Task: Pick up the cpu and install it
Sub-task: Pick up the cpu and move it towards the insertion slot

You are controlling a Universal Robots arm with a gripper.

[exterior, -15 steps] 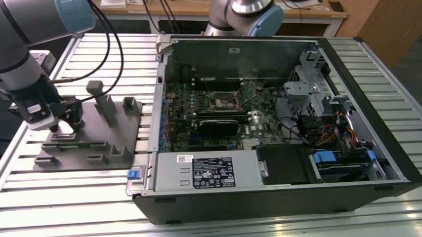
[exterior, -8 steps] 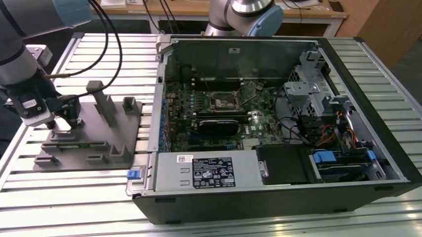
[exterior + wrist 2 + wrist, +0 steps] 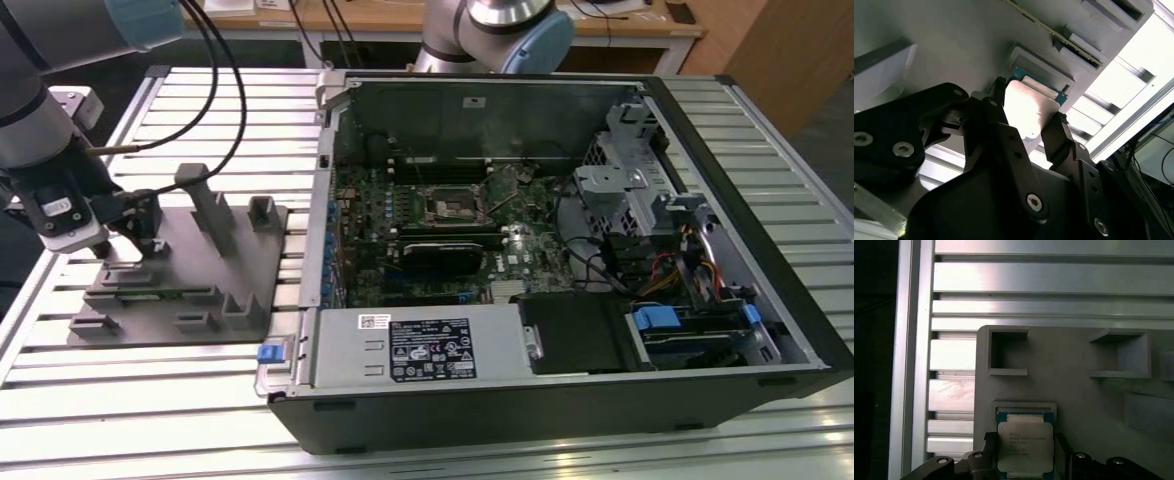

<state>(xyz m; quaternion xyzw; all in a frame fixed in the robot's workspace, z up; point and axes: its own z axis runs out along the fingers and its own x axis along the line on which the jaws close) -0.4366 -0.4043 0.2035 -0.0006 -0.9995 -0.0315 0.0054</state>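
end effector (image 3: 1028,114) set narrow over the grey tray (image 3: 1074,390) at the exterior view's left, its two black fingers (image 3: 1057,139) closed against opposite edges of the cpu (image 3: 1025,445). the cpu lay flat, metal top up, in a shallow square recess near the tray's corner, on the slatted bench (image 3: 1054,277). the chip was judged light, rigid and smooth-topped, with a delicate underside. its side edges were the proper place to grip, squarely and gently. the open computer case (image 3: 561,250) stood well apart.
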